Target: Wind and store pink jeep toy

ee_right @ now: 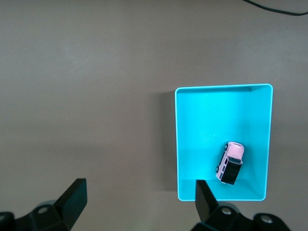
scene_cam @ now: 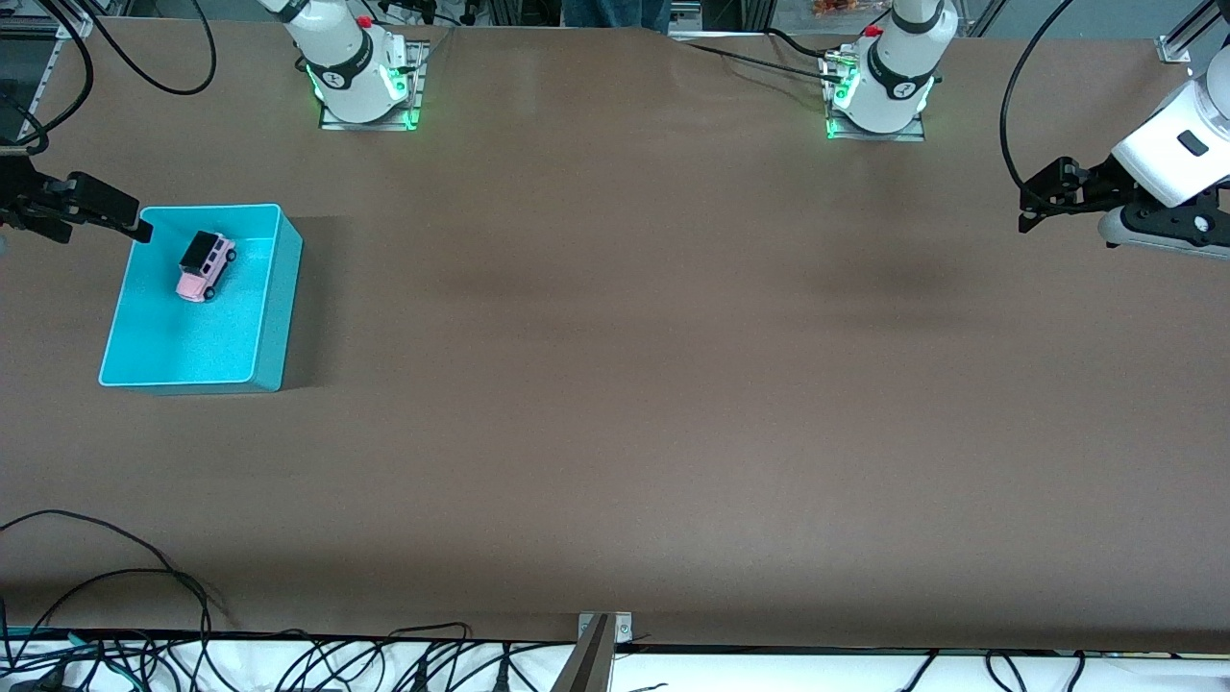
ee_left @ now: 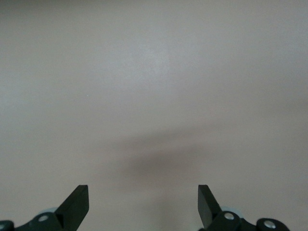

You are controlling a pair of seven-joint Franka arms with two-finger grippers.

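Pink jeep toy [scene_cam: 206, 266] upright, inside turquoise bin [scene_cam: 274, 317]

A robotics lab: bolted arm bases [scene_cam: 365, 91], aluminium framing, loose cables [scene_cam: 144, 654].

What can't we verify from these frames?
- Whether the pink jeep toy was wound: no winding part is visible in the front or right wrist view; the toy is too small.
- Right gripper: front view's edge cuts off its wrist and arm.
- Left gripper: left wrist view shows only fingertips over bare table.
- Turquoise bin: walls hide part of its floor.
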